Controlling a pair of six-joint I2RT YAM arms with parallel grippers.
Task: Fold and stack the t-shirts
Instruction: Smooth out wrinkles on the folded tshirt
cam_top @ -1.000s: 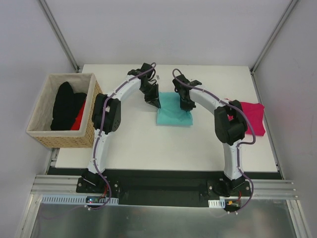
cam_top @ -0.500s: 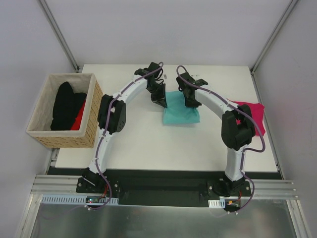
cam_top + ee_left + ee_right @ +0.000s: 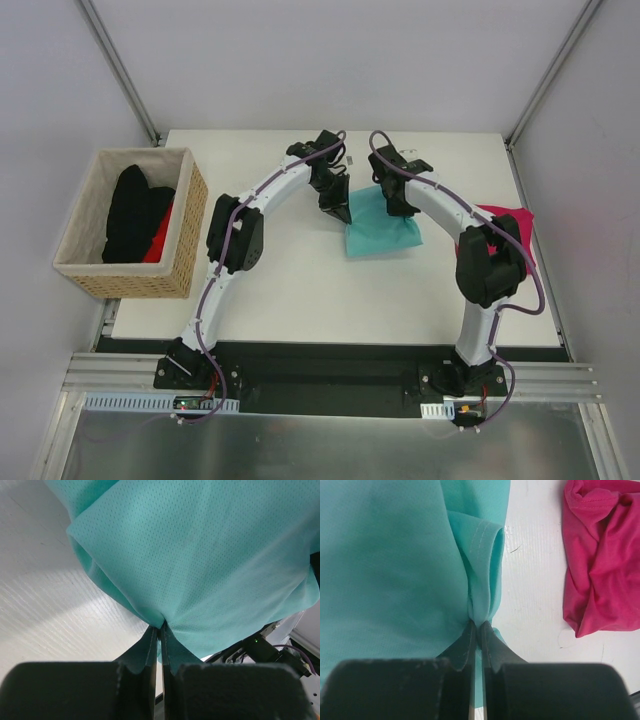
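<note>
I have the teal-green t-shirt (image 3: 383, 225) folded into a rough rectangle on the white bench (image 3: 300, 290), just to the 3 o'clock side of the bench's middle in the top view. Both arms reach over it. The left end effector (image 3: 340, 212) is at the middle of the shirt's 9 o'clock edge, and my left wrist camera shows its jaws pressed together on a pinch of teal cloth, which fans out from the pinch toward 12 o'clock. The right end effector (image 3: 400, 207) is on the right edge at about 3 o'clock. Its jaws are likewise clamped on a gathered fold of the teal shirt, right below a sleeve hem (image 3: 485, 535) with two rows of stitching. The gripped edges are raised off the bench. The magenta-pink t-shirt (image 3: 508, 222) lies crumpled at the bench's 3 o'clock edge, partly behind the right arm's elbow. In the right wrist view it sits at 2 o'clock, with a strip of bare bench between it and the teal shirt. Off the bench's 9 o'clock edge stands the tan woven basket (image 3: 186, 250), with black t-shirts (image 3: 135, 215) piled inside and a bit of red cloth (image 3: 160, 243) beside them.
</note>
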